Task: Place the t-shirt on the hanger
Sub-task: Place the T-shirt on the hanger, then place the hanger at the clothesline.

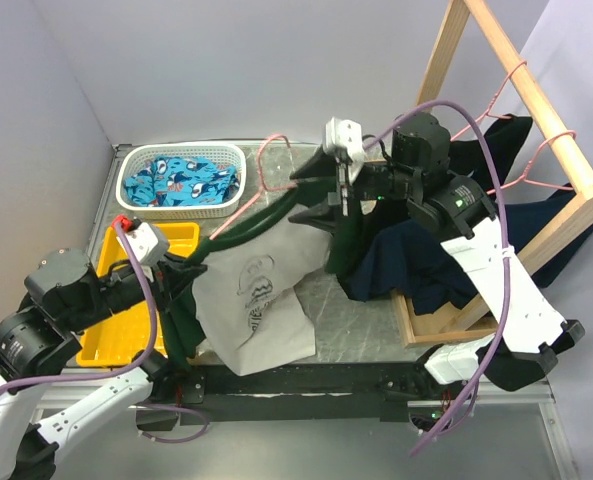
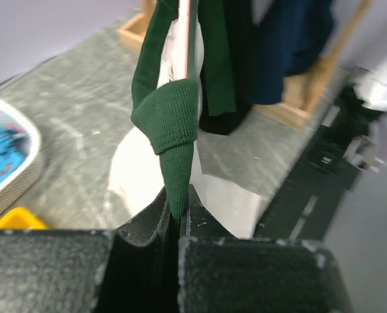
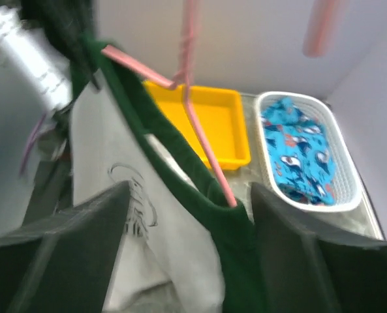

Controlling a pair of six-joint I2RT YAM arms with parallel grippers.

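The t-shirt (image 1: 261,305) hangs stretched between my arms, its off-white front with the dark print facing up and its dark green parts along the top. The pink wire hanger (image 1: 266,165) runs inside the neck, with its hook above the shirt. My left gripper (image 1: 184,270) is shut on the shirt's ribbed green edge (image 2: 177,163), and the pink wire (image 2: 188,39) shows beyond it. My right gripper (image 1: 318,195) is open. Its fingers (image 3: 62,254) stand wide on either side of the green shoulder (image 3: 235,228), where the hanger's arm (image 3: 206,153) enters the cloth.
A white basket (image 1: 136,158) holding bright blue patterned cloth stands at the back left. A yellow tray (image 1: 116,335) lies under my left arm. A wooden rack (image 1: 536,110) on the right carries navy and black garments (image 1: 426,260) on pink hangers (image 1: 496,100).
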